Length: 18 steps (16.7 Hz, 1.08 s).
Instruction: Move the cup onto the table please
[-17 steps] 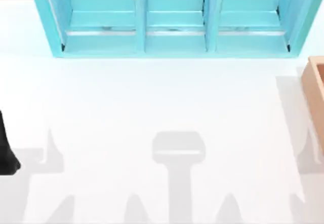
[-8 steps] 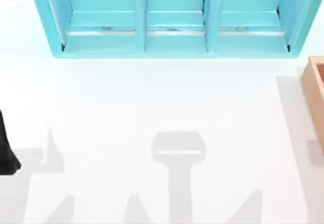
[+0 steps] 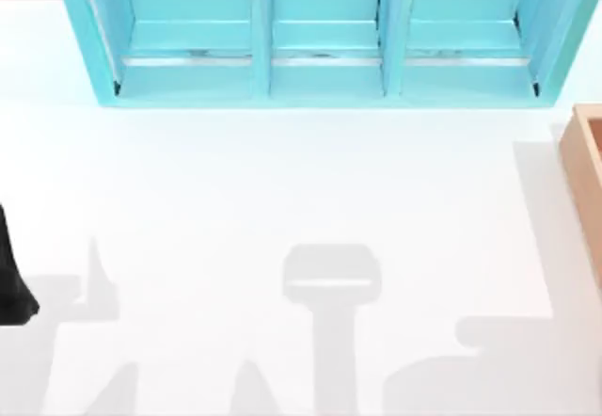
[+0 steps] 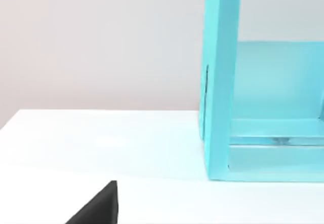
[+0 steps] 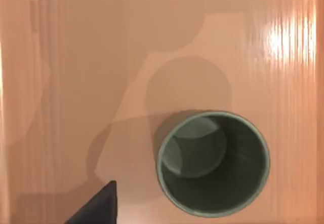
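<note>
Right hand (image 5: 96, 206) above upright cup (image 5: 213, 163) on wood, grip state unclear

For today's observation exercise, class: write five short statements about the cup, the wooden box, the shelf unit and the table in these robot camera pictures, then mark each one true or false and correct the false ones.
1. The cup stands upright with its open mouth facing up. True.
2. The cup stands on the white table. False: it rests on the tan wooden floor of the box.
3. The shelf unit is turquoise and has three bays. True.
4. The wooden box sits at the table's left edge in the top view. False: it is at the right edge.
5. The cup holds a liquid. False: its bare bottom shows; it is empty.
</note>
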Tool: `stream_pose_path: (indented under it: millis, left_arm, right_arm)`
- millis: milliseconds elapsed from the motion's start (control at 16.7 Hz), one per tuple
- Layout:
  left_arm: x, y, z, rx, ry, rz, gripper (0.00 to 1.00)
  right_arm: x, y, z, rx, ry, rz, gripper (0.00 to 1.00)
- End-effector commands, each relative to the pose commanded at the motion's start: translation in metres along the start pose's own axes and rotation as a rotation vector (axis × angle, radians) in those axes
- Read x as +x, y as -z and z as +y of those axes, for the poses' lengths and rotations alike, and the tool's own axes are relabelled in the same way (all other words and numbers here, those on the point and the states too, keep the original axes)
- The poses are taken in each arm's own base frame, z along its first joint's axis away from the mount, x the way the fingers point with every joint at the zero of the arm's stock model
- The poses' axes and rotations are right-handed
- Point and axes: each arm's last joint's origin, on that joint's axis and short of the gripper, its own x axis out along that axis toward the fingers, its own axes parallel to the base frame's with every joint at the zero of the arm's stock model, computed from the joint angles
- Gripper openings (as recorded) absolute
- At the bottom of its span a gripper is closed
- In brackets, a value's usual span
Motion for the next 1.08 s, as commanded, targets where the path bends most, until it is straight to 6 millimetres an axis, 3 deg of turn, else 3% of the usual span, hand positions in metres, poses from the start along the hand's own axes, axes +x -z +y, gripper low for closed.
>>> stream_pose_path:
  millis: [180,420,840,1080]
  left_arm:
    - [0.000,0.000,0.000,0.000,0.000,0.000,1.00]
    - [0.000,0.000,0.000,0.000,0.000,0.000,1.00]
    - [0.000,0.000,0.000,0.000,0.000,0.000,1.00]
    - [0.000,0.000,0.000,0.000,0.000,0.000,1.00]
  right_arm:
    - [0.014,-0.023,-0.024,-0.003,-0.063,0.202,1.00]
    - [0.022,-0.038,-0.045,-0.005,-0.121,0.330,1.00]
    - [0.022,-0.039,-0.046,-0.007,-0.126,0.339,1.00]
    - [0.048,-0.033,-0.044,-0.004,-0.127,0.341,1.00]
